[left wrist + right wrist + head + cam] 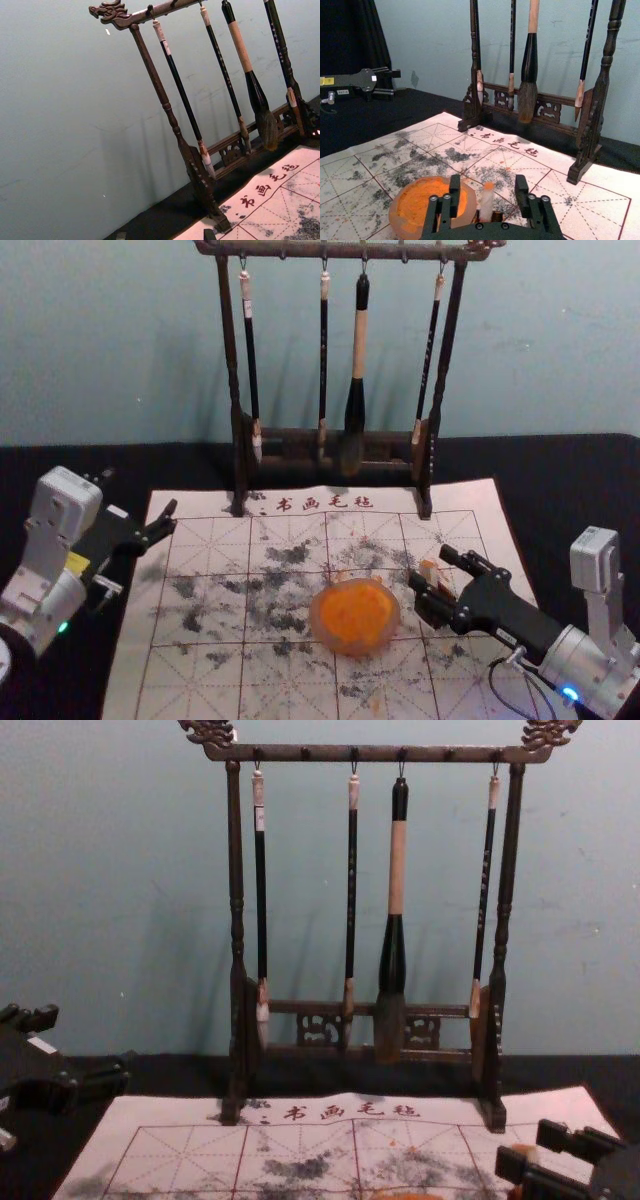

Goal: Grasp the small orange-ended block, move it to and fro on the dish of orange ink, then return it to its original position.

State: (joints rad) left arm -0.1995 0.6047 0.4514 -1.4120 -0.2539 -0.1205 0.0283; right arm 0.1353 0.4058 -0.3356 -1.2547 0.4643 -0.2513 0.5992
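My right gripper (431,564) is over the right part of the mat, just right of the dish of orange ink (355,617). The small orange-ended block (430,570) shows by its fingers, partly hidden. In the right wrist view, the pale block (486,206) has its orange end up and stands between the two spread fingertips of the right gripper (487,182), with a gap on either side. The ink dish (402,215) is beside it, partly behind one finger. My left gripper (140,498) is parked open at the mat's far left corner; its tips (165,235) are apart.
A dark wooden rack (232,370) with several hanging brushes stands at the mat's back edge. The ink-stained mat (205,560) lies on a black-covered table (570,480). Something dark and gold (497,216) is at the block's base.
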